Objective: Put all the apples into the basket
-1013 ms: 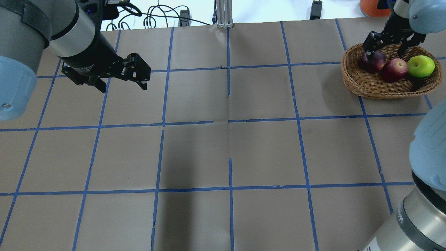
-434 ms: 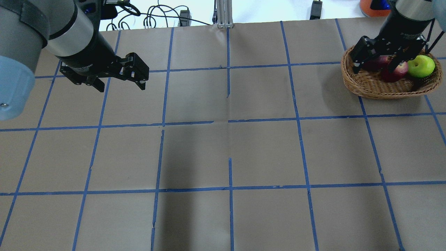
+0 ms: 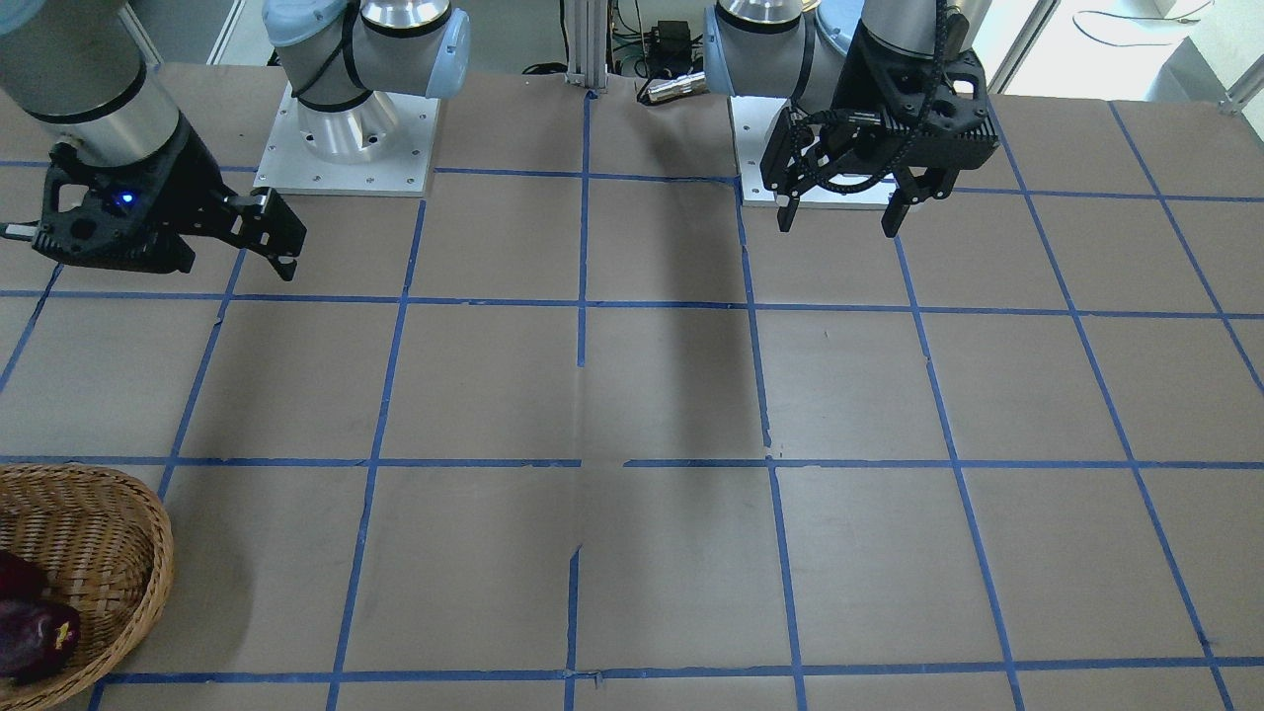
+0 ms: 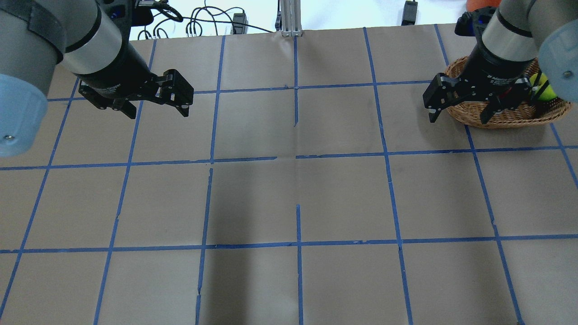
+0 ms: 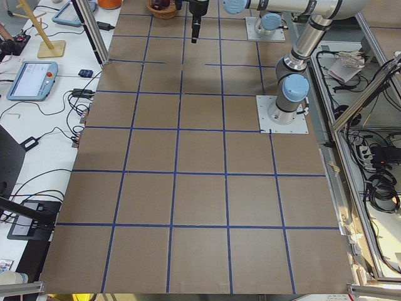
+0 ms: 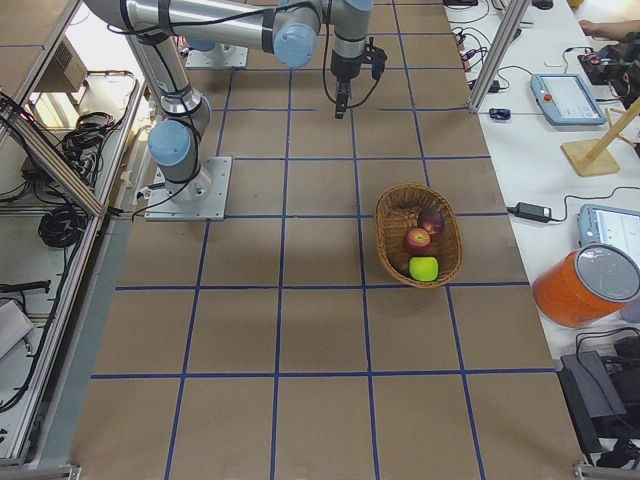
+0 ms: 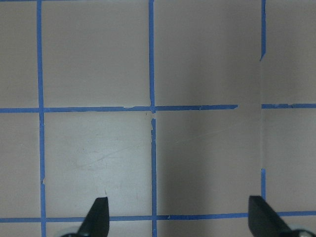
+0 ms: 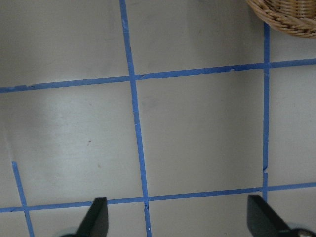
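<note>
The wicker basket point(image 6: 385, 235) stands at the table's far right corner and also shows in the overhead view point(image 4: 510, 115). All three apples lie in it: the lime-green one point(image 6: 424, 268), the red one point(image 6: 418, 240) and the maroon one point(image 6: 431, 220). In the overhead view only a sliver of the green apple point(image 4: 548, 91) shows behind my right arm. My right gripper point(image 4: 458, 118) is open and empty, raised high over the table, well away from the basket. My left gripper point(image 4: 159, 113) is open and empty, hovering over the far left of the table.
The table is brown paper with a blue tape grid. An orange container point(image 6: 585, 285), tablets and cables lie on the white bench beyond the table's far edge. The basket rim point(image 8: 286, 15) shows at the top right of the right wrist view.
My right gripper has lifted out of the basket and pulled back toward the table's middle, open, with the maroon apple left inside. The left arm has barely moved.
</note>
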You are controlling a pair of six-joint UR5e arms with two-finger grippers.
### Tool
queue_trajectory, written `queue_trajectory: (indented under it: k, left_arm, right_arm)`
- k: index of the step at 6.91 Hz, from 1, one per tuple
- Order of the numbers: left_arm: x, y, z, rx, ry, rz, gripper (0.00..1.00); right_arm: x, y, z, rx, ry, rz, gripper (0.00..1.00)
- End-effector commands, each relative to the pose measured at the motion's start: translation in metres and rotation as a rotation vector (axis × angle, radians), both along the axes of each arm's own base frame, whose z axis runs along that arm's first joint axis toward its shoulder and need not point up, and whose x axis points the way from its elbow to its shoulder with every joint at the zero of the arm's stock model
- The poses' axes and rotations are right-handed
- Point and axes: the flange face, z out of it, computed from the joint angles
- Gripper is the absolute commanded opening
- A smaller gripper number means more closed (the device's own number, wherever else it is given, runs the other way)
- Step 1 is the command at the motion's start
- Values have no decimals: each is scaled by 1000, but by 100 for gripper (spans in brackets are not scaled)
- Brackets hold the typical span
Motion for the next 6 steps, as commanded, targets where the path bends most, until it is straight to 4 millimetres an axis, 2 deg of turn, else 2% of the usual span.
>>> queue_trajectory:
  k: [1,2,6]
  left_arm:
    - [0,2,0,14,-4,-11,100]
    - [1,4,2,27,-10,-10,100]
    - [1,5,1,46,-8,-10,100]
  right_arm:
    - [39,7,34,6,1,14,100]
    - [40,11,48,32,5,17,100]
    - [40,7,48,34,4,30,100]
